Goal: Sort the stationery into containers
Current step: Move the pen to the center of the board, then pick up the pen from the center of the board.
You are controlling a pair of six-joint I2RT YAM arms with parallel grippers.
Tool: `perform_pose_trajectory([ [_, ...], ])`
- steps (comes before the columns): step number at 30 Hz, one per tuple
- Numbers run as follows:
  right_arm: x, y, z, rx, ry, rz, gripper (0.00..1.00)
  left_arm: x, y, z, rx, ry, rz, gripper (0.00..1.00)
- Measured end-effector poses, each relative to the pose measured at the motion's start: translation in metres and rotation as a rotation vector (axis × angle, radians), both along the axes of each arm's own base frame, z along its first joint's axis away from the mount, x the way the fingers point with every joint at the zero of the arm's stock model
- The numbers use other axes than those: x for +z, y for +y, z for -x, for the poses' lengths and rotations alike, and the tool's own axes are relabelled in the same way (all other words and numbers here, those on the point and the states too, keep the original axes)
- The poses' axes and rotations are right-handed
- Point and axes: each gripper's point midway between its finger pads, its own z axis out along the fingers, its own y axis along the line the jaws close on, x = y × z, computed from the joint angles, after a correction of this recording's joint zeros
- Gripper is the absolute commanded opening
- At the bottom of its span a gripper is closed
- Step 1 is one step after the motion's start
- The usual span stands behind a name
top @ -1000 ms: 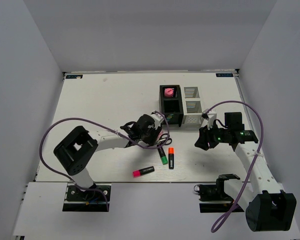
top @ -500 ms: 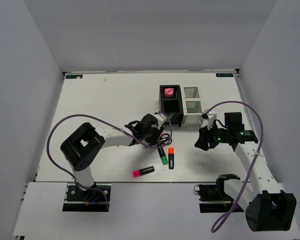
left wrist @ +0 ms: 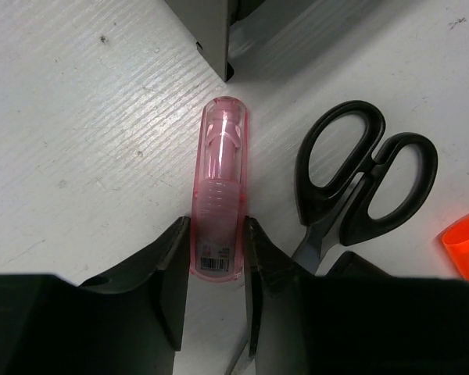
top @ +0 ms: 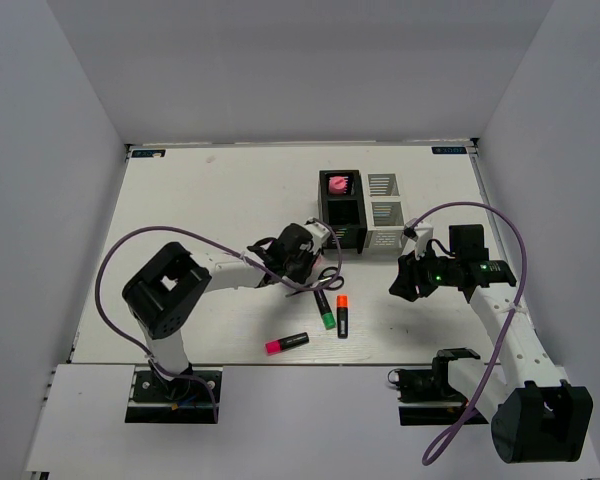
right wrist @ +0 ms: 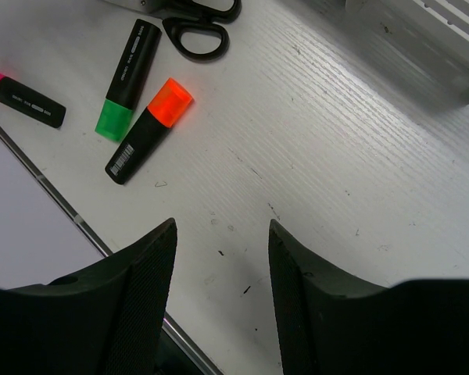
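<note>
Barcode sticker, digits too small to read, sits on the base of the pink tube [left wrist: 218, 187], which lies flat on the table [right wrist: 336, 172] just short of the black organizer's [top: 323, 212] corner. The left gripper [left wrist: 216, 234] is clamped on that base end, with the scissors [left wrist: 336, 219] just beside it. The right gripper [right wrist: 221, 234] hangs spread and holds nothing. Near it, the orange highlighter [right wrist: 147, 133] also carries a barcode, and the white print on the green highlighter [right wrist: 127, 78] is illegible.
</note>
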Motion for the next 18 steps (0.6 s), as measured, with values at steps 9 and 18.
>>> perform_pose_trajectory([
  [9,0.0,0.0,0.0,0.003,-0.002,0.003,0.6,0.031,0.014,0.024,-0.031,0.031,0.013,0.0],
  [18,0.001,0.002,0.002,0.018,-0.003,-0.006,0.33,0.204,-0.044,-0.01,-0.152,-0.249,0.251,0.0],
])
